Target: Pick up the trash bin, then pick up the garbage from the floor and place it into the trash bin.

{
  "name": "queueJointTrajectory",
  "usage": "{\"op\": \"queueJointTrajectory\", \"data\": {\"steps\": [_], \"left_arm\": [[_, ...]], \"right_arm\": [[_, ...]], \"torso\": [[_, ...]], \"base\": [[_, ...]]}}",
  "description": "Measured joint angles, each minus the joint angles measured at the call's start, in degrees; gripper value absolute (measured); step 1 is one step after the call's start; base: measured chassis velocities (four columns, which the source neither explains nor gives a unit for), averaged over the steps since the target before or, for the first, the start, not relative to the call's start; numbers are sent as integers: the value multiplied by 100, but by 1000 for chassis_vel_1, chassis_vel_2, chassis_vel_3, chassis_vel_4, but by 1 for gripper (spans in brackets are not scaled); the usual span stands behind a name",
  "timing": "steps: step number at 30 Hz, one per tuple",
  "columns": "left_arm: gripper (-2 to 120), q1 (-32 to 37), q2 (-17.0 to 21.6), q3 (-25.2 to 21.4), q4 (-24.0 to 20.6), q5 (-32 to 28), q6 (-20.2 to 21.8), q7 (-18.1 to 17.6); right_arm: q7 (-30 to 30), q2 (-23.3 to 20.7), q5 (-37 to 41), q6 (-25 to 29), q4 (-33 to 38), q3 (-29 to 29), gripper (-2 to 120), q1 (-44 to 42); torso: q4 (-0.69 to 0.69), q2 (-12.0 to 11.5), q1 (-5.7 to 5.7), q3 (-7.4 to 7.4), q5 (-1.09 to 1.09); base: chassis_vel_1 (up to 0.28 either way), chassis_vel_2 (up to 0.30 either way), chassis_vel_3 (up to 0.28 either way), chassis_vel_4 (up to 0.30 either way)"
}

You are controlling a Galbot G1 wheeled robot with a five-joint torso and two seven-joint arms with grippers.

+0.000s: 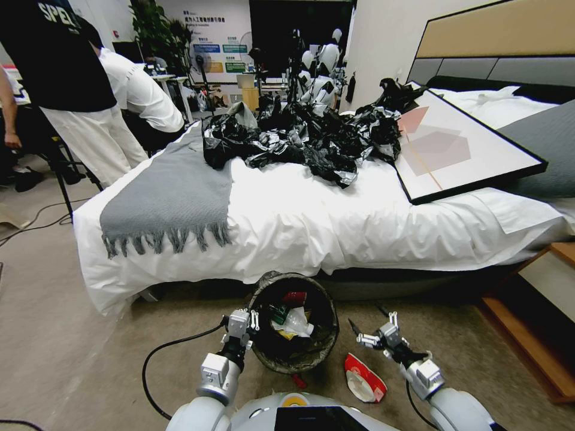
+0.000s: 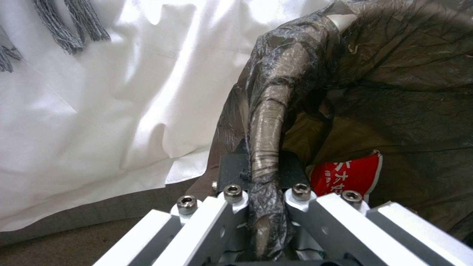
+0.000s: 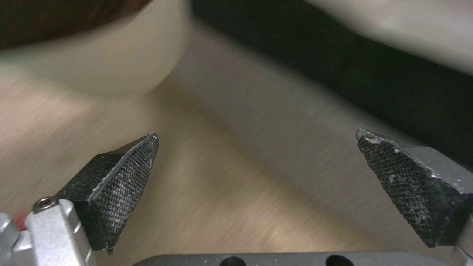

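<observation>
The left gripper [image 1: 247, 326] was clamped on the rim of the trash bin [image 1: 320, 350], its fingers [image 2: 231, 173] pinching the bag-wrapped lip between them. The bin hung just to that claw's right, in front of the bed [image 1: 311, 233], and inside it, just beyond the pinched rim, lay a red wrapper [image 2: 347, 177], a clear bottle [image 1: 297, 323] and other scraps.

Further right, past the bin's far wall, the right gripper [image 1: 370, 333] hovered over the floor [image 1: 72, 335] with its pads [image 3: 123, 177] spread wide apart and nothing between them. A red-and-white wrapper [image 1: 364, 378] lay on the floor below and just short of that claw, near the bin's base, and a small red scrap [image 1: 299, 381] sat at the bin's foot.

The risk I judged greatest was the one-sided rim grip: the slick black liner could slide under the fingers, tipping the bin and spilling what it held. The open claw, coming down for the wrapper, might also knock the bin's wall.
</observation>
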Motion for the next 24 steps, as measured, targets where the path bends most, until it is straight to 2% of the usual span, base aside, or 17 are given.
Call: {"op": "queueJointTrajectory", "data": {"steps": [4, 7, 13, 24], "left_arm": [[1, 4, 9, 2, -2, 7, -1, 0], [1, -1, 4, 31, -2, 19, -3, 1], [1, -3, 12, 33, -3, 22, -5, 3], [1, 4, 9, 22, -6, 36, -5, 7]], "right_arm": [[-410, -103, -4, 73, -154, 43, 100, -62], [-1136, -262, -69, 204, -509, 100, 100, -77], [-1816, -268, -161, 350, -967, 107, 100, 56], [-2224, -171, -276, 504, -1643, 43, 100, 369]], "torso": [[0, 0, 0, 0, -1], [0, 0, 0, 0, -1], [0, 0, 0, 0, 0], [0, 0, 0, 0, -1]], "base": [[0, 0, 0, 0], [0, 0, 0, 0], [0, 0, 0, 0], [0, 0, 0, 0]]}}
